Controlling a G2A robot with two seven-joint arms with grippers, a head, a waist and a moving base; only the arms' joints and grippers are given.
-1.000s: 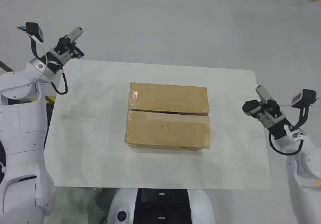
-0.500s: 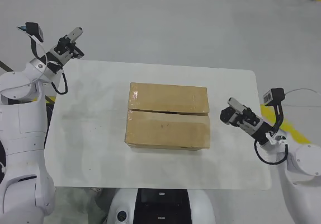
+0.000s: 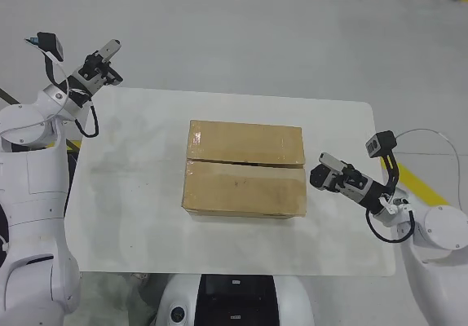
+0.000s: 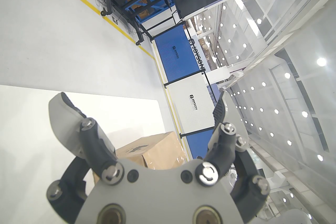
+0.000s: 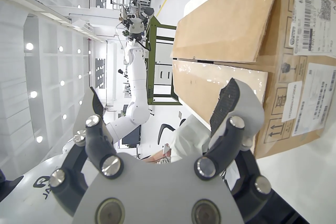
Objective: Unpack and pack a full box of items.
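A brown cardboard box lies in the middle of the white table, its two top flaps closed with a seam running lengthwise. In the right wrist view the box shows printed labels on its end wall, and one flap's edge is lifted slightly. My right gripper hangs open just off the box's right end, level with the nearer flap; seen from its wrist, the right gripper holds nothing. My left gripper stays open above the table's far left corner, far from the box.
Bare table surface surrounds the box on all sides, wider on the left. The table's right edge lies under my right arm. White floor with a yellow line lies beyond the table.
My right arm has swung in from beyond the table's right edge toward the box, bringing its gripper close to the box's right end. The left arm and box have stayed still.
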